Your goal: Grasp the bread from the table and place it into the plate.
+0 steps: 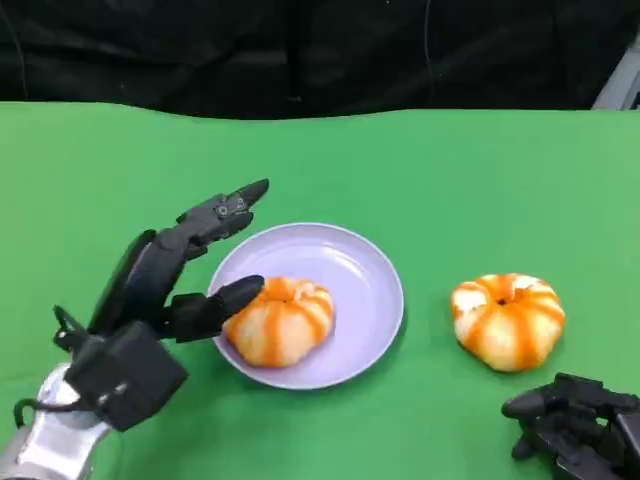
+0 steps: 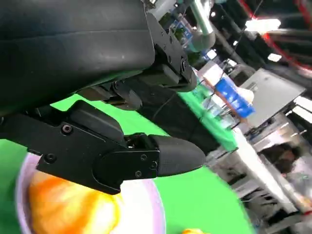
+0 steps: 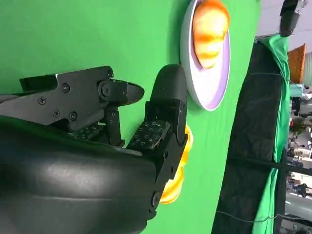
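Your left hand [image 1: 185,275] is spread wide, holding nothing, its lowest fingertip above the glossy, round, orange-striped bread [image 1: 279,319] lying in the smooth lilac plate [image 1: 370,275], while your right hand [image 1: 575,422] rests loosely curled and unladen near a second bun [image 1: 507,320] on the green cloth [image 1: 450,170].

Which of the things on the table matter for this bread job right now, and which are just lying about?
Job: bread in the plate, lilac plate, left hand open beside it, second bread on the cloth.
Lying about: right hand resting low, green cloth.
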